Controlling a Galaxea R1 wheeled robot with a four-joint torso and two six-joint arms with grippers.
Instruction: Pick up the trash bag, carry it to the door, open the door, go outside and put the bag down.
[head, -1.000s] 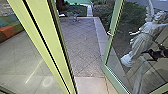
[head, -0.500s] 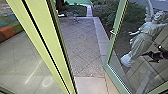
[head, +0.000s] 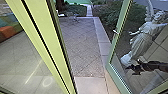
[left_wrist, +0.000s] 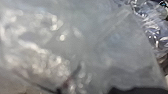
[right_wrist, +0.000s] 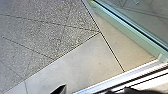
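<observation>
One translucent bag (left_wrist: 100, 47), contents indistinct; right tool (head: 130, 70) and left tool, grip impossible to tell.

Speckled paving (right_wrist: 42, 27), one stretch, crossed by thin dark joints. Smooth pale slab (right_wrist: 75, 62), one, bordering it; beside this we note a tan slab (right_wrist: 125, 53), a dark seam between. Threshold (right_wrist: 120, 76), pale strips with dark grooves, edging both slabs. Door (right_wrist: 130, 32), green-framed, glazed, angled to the threshold. Dark pointed shape (right_wrist: 60, 90), one; we cannot identify it.
</observation>
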